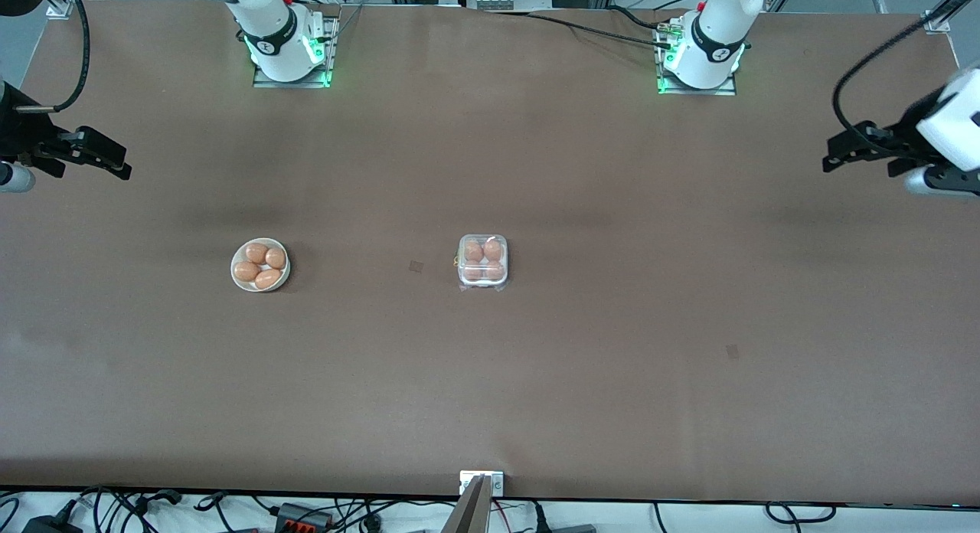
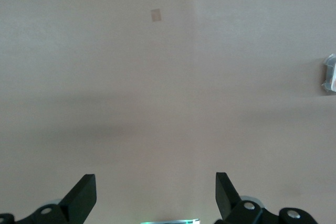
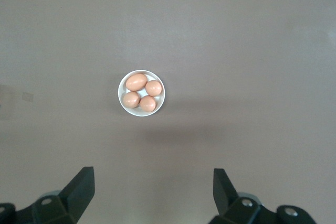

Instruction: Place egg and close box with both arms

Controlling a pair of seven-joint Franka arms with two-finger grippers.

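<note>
The box (image 1: 483, 262), a small white carton, sits mid-table with its clear lid down over several brown eggs (image 1: 493, 250). Only its edge (image 2: 329, 74) shows in the left wrist view. My left gripper (image 1: 834, 154) hangs open and empty over the left arm's end of the table, well away from the box; its wrist view shows bare table between the wide-apart fingers (image 2: 156, 192). Over the right arm's end of the table, my right gripper (image 1: 122, 161) is also open and empty (image 3: 153, 187).
A round white bowl (image 1: 236, 275) holding several more brown eggs (image 1: 256, 253) stands toward the right arm's end, level with the box. The right wrist view looks down on that bowl (image 3: 122, 98). Small dark patches (image 1: 416, 266) mark the brown tabletop.
</note>
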